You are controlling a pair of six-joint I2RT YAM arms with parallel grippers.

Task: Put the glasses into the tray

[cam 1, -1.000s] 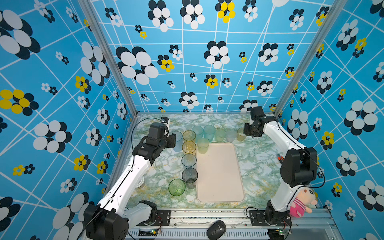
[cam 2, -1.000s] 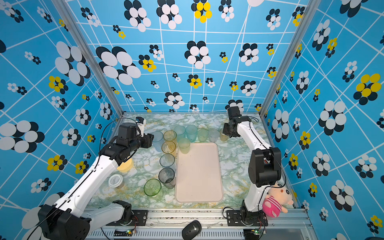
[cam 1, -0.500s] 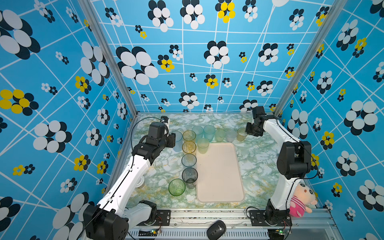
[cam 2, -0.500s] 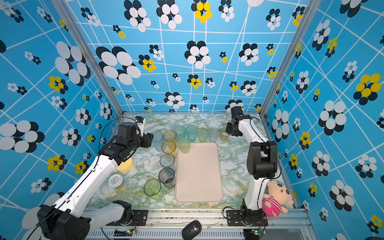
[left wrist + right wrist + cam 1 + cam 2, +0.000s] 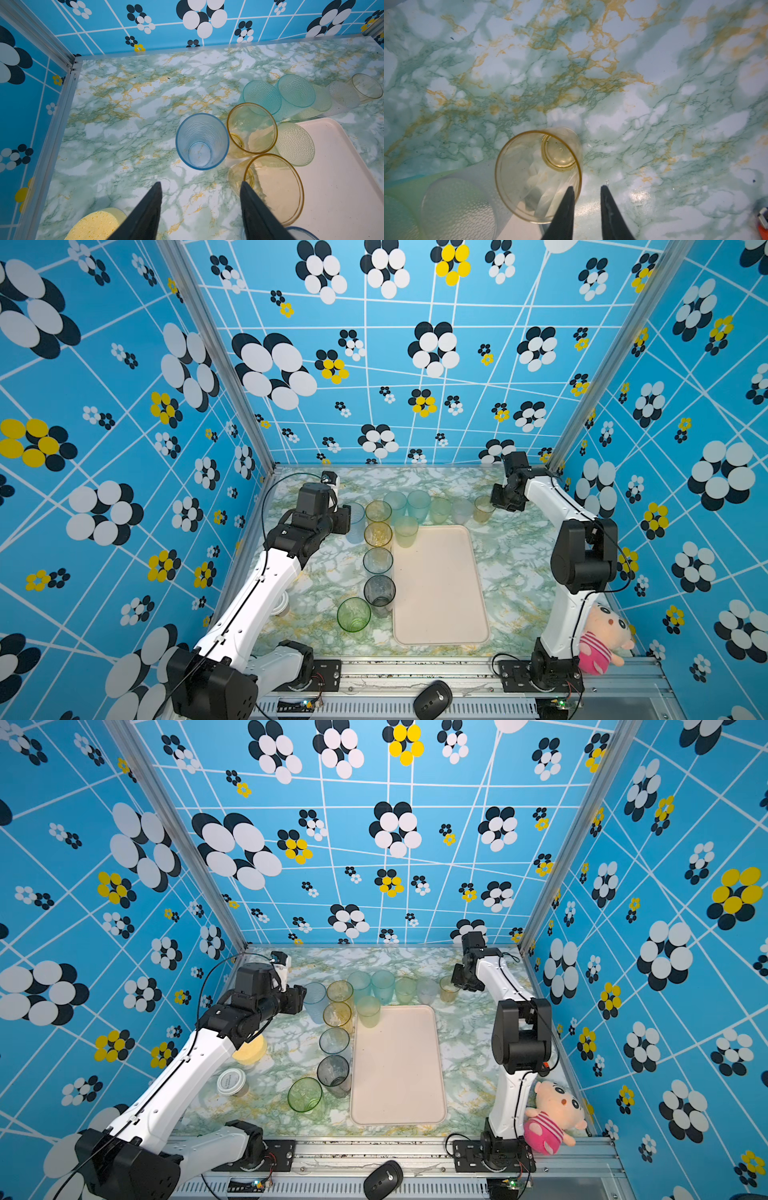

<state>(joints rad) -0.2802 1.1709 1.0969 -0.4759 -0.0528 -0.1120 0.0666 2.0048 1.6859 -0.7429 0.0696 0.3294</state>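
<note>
Green-and-gold marbled tabletop (image 5: 519, 556) carries everything. The left gripper (image 5: 200, 182) hangs with fingers spread wide before a ribbed blue tumbler (image 5: 201, 141). Translucent glasses (image 5: 379, 560) in amber, grey, green and teal line the cream tray's (image 5: 440, 585) left and far edges. The right gripper's (image 5: 586, 187) fingers, narrowly parted, straddle an amber tumbler's (image 5: 529, 176) rim; grip unclear.

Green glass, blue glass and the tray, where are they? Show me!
green glass (image 5: 353, 614): in a top view, inside its open mouth.
blue glass (image 5: 202, 141): left wrist view, on its ribbed inner wall.
tray (image 5: 440, 585): in a top view, on its bare floor.
</note>
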